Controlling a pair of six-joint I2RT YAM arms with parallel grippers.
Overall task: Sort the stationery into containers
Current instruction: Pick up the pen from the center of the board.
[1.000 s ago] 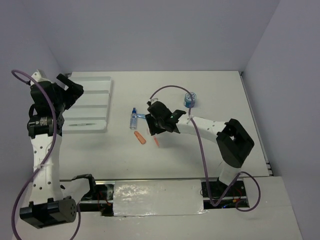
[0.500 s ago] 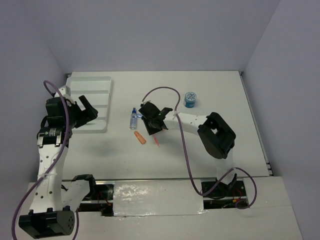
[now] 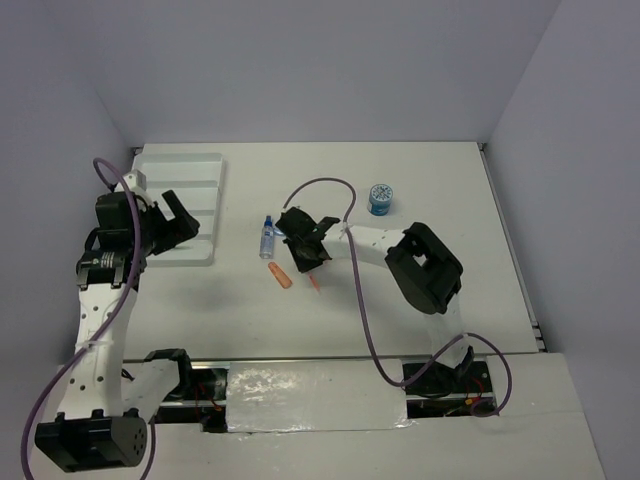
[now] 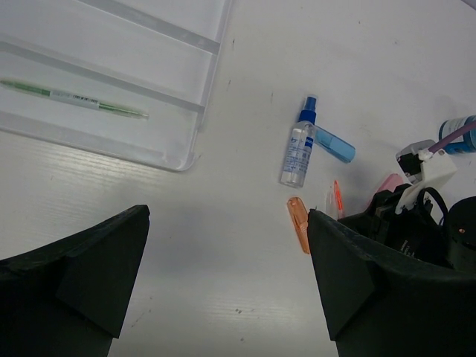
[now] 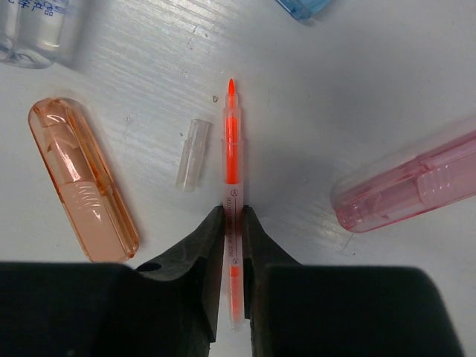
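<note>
My right gripper (image 5: pixel 233 216) is shut on a thin orange pen (image 5: pixel 231 141) that lies on the table, its tip pointing away from the fingers. Beside it lie a clear cap (image 5: pixel 193 154), an orange piece (image 5: pixel 82 178) and a pink piece (image 5: pixel 409 186). The clear bottle with a blue cap (image 3: pixel 267 238) and a light blue piece (image 4: pixel 335 145) lie just beyond. My left gripper (image 3: pixel 178 222) hangs open and holds nothing, by the near right corner of the white tray (image 3: pixel 190 170). A green pen (image 4: pixel 74 98) lies in one tray compartment.
A blue-and-white tub stands behind the right arm, toward the back of the table. White walls close the table on three sides. Cables loop over both arms.
The right gripper's fingers have closed on the orange pen. The left arm has moved lower over the tray toward its near right corner, still open.
</note>
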